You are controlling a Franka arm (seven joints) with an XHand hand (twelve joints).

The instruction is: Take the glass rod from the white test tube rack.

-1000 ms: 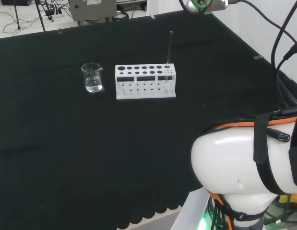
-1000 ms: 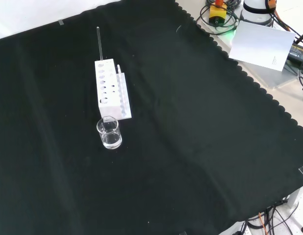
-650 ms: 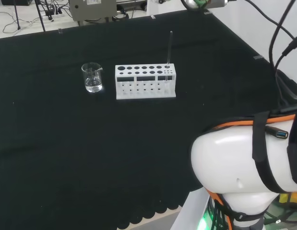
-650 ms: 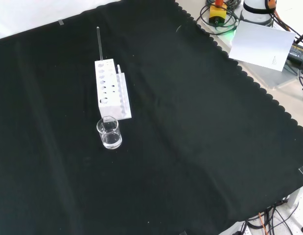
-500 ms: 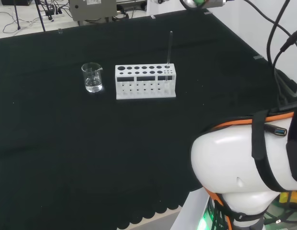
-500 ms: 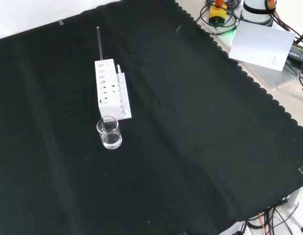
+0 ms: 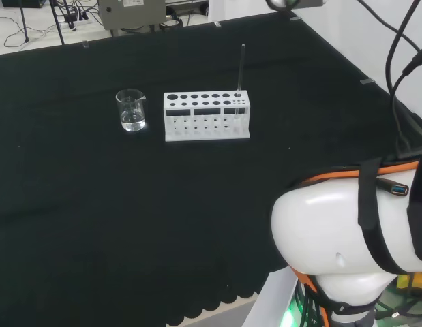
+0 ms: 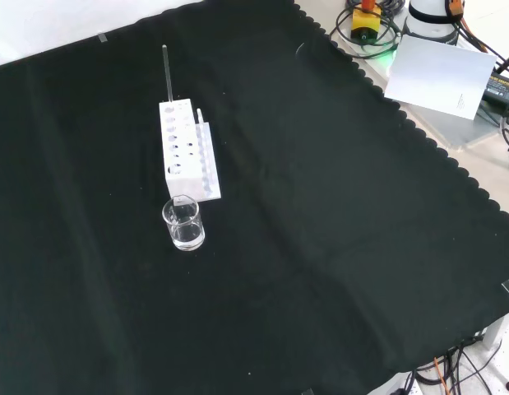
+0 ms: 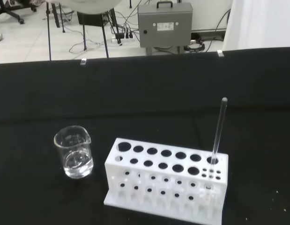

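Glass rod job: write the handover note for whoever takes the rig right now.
Hand: not on the rod or rack; whether its fingers are open or shut cannot be told.
Rod: upright in an end hole of the white rack, at the rack's right end in the head view.
Beaker: holds a little clear liquid, stands apart from the rack's other end.
Done: nothing yet, rod untouched.
Left: bring the hand to the rod, grasp it, lift it straight out.

- The rod (image 7: 240, 70) rises bare above the rack (image 7: 206, 116), open cloth (image 7: 129, 218) all round.
- In the head view, a beaker (image 7: 131, 110) stands apart, left of the rack.
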